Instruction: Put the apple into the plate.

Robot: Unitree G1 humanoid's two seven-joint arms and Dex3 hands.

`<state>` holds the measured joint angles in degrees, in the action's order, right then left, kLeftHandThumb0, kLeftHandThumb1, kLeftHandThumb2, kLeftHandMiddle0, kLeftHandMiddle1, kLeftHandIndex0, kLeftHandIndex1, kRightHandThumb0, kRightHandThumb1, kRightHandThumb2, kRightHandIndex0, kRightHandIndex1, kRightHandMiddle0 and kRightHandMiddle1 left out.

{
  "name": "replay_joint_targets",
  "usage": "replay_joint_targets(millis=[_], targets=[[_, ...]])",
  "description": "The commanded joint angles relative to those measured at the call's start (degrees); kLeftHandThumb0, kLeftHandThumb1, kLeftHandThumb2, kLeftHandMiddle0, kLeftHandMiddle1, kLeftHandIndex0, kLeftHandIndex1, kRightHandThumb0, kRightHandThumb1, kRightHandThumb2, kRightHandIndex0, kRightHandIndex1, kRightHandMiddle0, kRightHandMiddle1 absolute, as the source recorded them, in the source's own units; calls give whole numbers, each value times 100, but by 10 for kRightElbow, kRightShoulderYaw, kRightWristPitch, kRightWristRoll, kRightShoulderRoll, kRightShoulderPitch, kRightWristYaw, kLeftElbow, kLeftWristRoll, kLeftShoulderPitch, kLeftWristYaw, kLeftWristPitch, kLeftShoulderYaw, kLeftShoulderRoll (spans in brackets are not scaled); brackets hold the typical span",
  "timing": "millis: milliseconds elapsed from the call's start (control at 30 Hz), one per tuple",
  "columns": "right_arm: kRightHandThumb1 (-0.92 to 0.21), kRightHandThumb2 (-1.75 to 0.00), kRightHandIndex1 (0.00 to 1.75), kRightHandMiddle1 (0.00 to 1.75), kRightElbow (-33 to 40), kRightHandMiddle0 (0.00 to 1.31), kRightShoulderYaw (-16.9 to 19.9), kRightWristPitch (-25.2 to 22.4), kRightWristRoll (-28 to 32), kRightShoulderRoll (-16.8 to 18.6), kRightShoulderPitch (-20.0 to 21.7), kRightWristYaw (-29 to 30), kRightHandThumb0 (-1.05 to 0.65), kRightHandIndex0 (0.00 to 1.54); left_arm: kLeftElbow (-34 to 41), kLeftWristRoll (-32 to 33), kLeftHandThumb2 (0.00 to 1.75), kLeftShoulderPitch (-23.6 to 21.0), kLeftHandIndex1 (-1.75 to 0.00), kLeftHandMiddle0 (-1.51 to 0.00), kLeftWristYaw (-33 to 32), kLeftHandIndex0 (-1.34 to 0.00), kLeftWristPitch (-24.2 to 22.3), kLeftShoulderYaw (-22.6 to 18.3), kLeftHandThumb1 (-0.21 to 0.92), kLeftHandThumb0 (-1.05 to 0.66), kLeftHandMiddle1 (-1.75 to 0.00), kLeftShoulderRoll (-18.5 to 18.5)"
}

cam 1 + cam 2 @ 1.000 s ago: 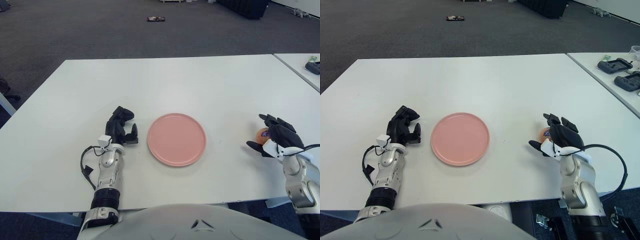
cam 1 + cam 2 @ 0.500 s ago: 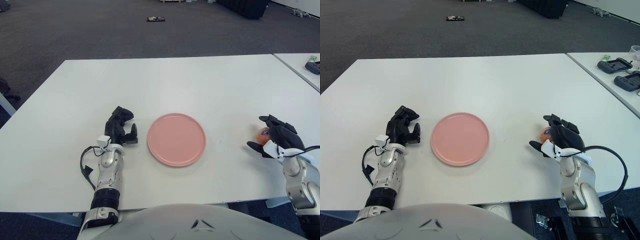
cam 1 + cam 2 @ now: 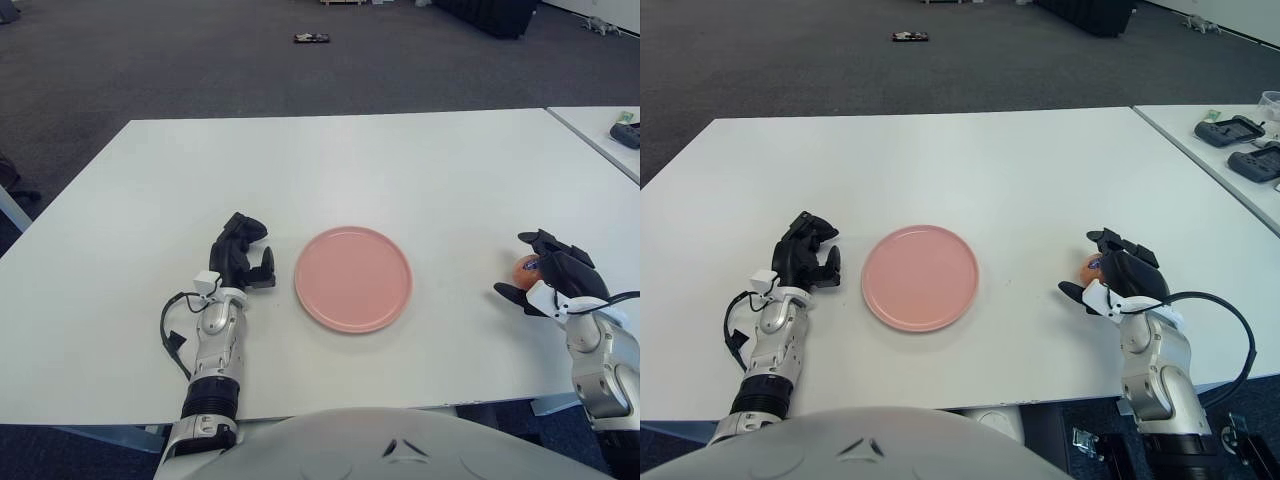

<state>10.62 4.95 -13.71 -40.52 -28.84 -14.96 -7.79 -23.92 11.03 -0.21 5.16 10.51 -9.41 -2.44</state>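
A reddish apple sits on the white table near its right front edge, mostly hidden by my right hand. That hand cups the apple from the right, its fingers reaching past the far side and its thumb spread out to the left on the table, a little apart from the fruit. The pink plate lies flat and bare in the middle front of the table, well left of the apple. My left hand shows just left of the plate with its fingers curled, holding nothing.
A second white table stands at the right with black handheld devices on it. A black cable loops beside my right forearm. A small dark object lies on the carpet far behind the table.
My right hand has settled very slightly lower around the apple. The plate and my left hand have not moved.
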Motion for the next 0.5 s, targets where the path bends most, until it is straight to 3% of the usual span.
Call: replay_joint_targets(millis=[0, 467], targets=[[-67, -70, 35, 73, -15, 0, -15, -5, 13, 3, -13, -12, -98, 0, -21, 5, 175, 18, -166, -92, 1, -71, -21, -2, -8, -1, -175, -3], [-66, -71, 35, 73, -16, 0, -16, -6, 16, 1, -13, -11, -98, 0, -18, 0, 175, 20, -167, -92, -5, -71, -24, -2, -8, -1, -175, -4]])
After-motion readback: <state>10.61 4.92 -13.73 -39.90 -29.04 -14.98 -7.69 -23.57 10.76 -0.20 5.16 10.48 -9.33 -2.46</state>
